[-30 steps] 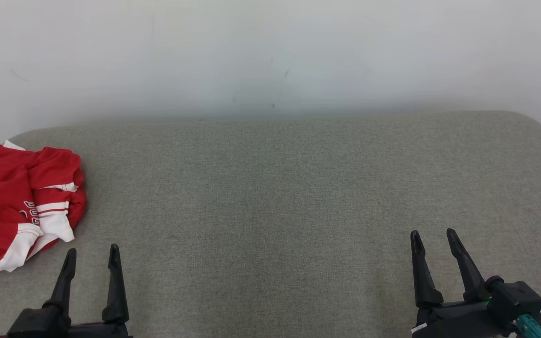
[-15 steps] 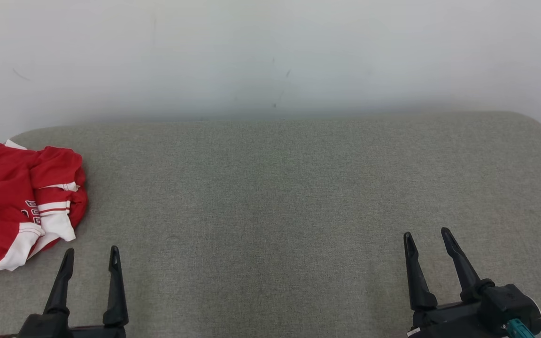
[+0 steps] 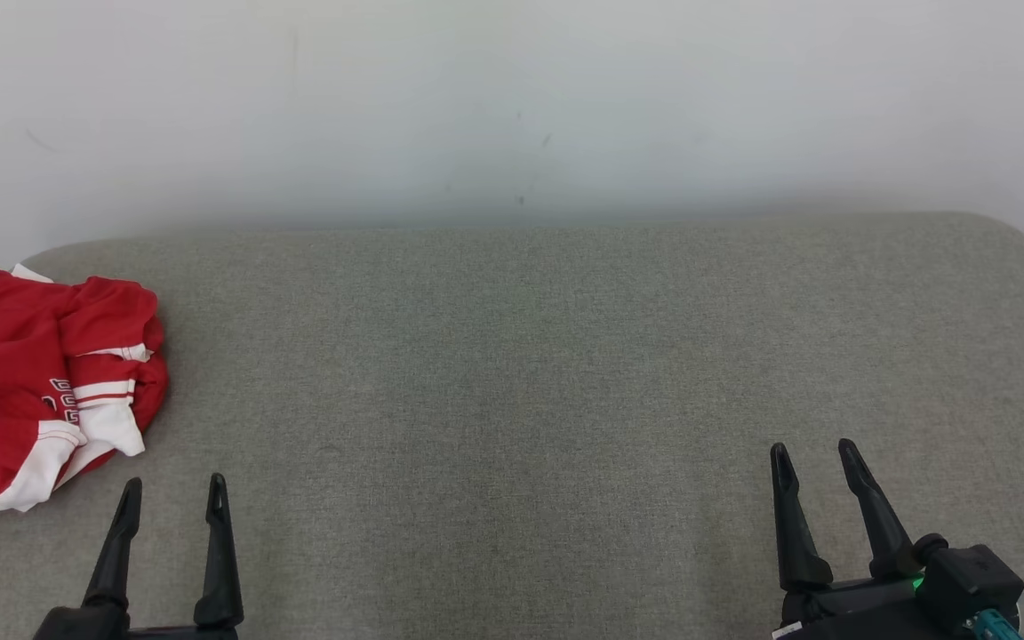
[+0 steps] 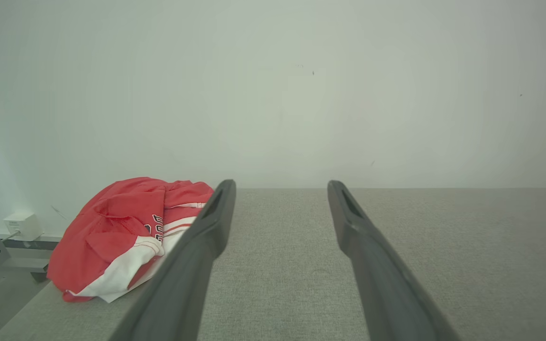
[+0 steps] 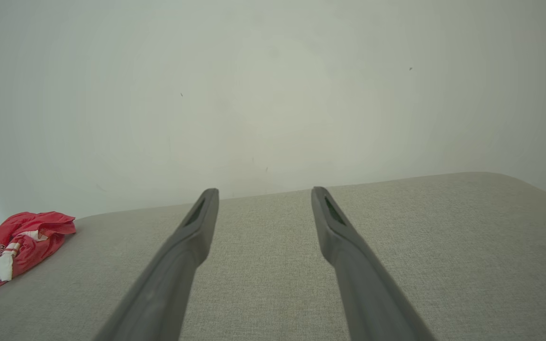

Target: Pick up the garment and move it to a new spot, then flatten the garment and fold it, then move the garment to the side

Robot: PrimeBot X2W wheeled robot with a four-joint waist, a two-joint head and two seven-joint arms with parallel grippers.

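Since the crumpled red-and-white jersey garment [image 3: 23, 382] lies in a heap at the left edge of the grey fabric-covered counter [image 3: 521, 400], nothing looks done yet: pick-up, move, flatten, fold and side move are all left. The garment is bunched, with white sleeve bands and partial lettering showing. The left gripper [image 3: 174, 483] is near it and the right gripper [image 3: 813, 446] is well apart from it. Both are at the near edge, fingers wide, holding nothing.

light: bright, even, diffuse | shadows: faint soft band where grey woven fabric surface [image 3: 512, 373] meets plain white wall [image 3: 512, 107] | focus: head view sharp; wrist views softer, long dark gripper fingers [image 4: 190, 270] blurred near lens | edges: wrist-view corners dimmer, greenish cast
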